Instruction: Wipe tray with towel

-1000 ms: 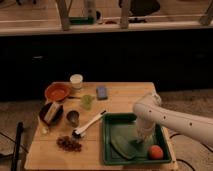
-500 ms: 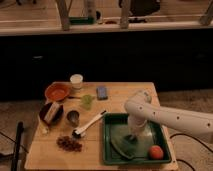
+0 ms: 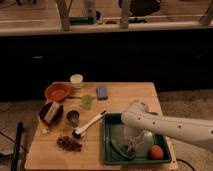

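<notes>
A dark green tray [image 3: 111, 155] sits at the front right of the wooden table. A green towel [image 3: 121, 148] lies inside it toward the front left. My white arm comes in from the right, and my gripper [image 3: 131, 145] points down into the tray, right at the towel's right side. An orange ball [image 3: 156, 152] rests in the tray's front right corner.
On the table [image 3: 130, 97] left of the tray lie a white-handled brush [image 3: 90, 123], a metal cup [image 3: 73, 118], a dark bowl [image 3: 51, 113], an orange bowl [image 3: 57, 92], a white cup [image 3: 76, 81], a green cup [image 3: 87, 102], a blue sponge [image 3: 102, 92] and brown nuts [image 3: 69, 143].
My arm and gripper have moved left across the tray, from near the orange ball toward the tray's left half, with the towel staying in place.
</notes>
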Controlling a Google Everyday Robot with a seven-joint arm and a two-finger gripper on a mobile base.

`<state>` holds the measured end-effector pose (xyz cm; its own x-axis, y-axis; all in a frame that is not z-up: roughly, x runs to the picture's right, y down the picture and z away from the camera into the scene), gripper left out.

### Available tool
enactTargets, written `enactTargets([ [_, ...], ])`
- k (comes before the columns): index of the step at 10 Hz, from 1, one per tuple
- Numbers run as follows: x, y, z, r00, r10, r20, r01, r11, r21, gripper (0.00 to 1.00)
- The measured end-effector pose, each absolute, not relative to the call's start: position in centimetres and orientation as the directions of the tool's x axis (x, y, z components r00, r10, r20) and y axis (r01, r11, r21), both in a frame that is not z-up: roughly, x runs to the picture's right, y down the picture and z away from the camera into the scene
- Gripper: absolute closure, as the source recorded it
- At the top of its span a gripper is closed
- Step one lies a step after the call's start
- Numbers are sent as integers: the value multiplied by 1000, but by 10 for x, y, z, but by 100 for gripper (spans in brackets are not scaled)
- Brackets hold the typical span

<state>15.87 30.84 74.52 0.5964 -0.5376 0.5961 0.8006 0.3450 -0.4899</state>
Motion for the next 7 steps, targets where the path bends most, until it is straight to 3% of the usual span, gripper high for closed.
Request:
enactTargets([
  [3,200,307,745,653,-521,550,753,365,-548,100],
  [7,225,275,764,716,-498,489,693,421,-586,100],
])
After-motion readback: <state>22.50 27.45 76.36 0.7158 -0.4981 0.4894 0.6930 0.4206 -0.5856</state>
